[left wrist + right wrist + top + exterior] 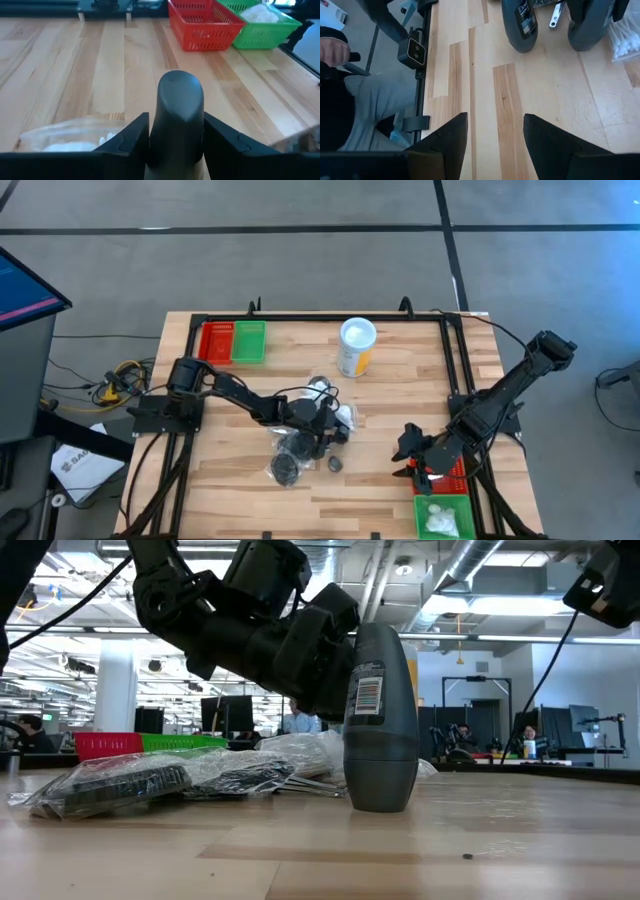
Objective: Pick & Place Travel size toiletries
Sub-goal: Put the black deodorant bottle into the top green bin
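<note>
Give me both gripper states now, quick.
Left gripper: fingers either side of the dark bottle; firm grip cannot be told.
Right gripper: open, empty, over bare table.

Both arms are matte black with chunky rounded joints, mounted on black frame rails. Thin black cables trail from them. The left gripper's blunt black fingers (131, 140) taper like wedges; the right gripper's fingers (445, 142) look identical.

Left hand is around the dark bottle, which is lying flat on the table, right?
Not flat: the low view shows the dark bottle standing upright on the table. The left hand is indeed around it, one finger on each side.
</note>
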Motion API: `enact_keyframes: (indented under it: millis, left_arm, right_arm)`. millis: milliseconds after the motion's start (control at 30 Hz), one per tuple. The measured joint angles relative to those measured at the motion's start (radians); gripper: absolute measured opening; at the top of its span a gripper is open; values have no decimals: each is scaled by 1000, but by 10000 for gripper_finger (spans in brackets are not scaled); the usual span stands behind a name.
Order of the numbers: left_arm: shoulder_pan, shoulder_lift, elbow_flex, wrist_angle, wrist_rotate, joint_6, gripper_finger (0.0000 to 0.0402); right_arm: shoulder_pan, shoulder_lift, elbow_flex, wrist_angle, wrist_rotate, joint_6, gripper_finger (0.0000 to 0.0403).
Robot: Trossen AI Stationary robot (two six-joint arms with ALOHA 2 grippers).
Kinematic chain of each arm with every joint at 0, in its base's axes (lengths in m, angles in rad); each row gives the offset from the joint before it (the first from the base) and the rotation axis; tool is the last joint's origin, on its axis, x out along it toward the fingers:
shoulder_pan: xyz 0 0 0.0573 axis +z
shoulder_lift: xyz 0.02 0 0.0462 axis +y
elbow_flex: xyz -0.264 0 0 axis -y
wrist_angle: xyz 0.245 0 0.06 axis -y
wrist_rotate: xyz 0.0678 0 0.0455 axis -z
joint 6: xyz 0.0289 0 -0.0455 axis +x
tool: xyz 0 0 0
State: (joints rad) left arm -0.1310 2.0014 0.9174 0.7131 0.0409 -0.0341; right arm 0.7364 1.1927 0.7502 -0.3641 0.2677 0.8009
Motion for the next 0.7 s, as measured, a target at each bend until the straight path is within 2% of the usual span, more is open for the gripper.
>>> enact_keyframes:
  millis: [167,500,700]
  left_arm:
    - [3,-79,2,-52,-18,0,138]
    - [3,-307,1,-368,-172,0,138]
    - [6,-418,-31,-467,-307,0,136]
  right_arm:
    - [0,0,0,7,52,0,175]
    - [-28,0,0,7,82,-23,168]
    - [-58,0,0,8,82,-23,170]
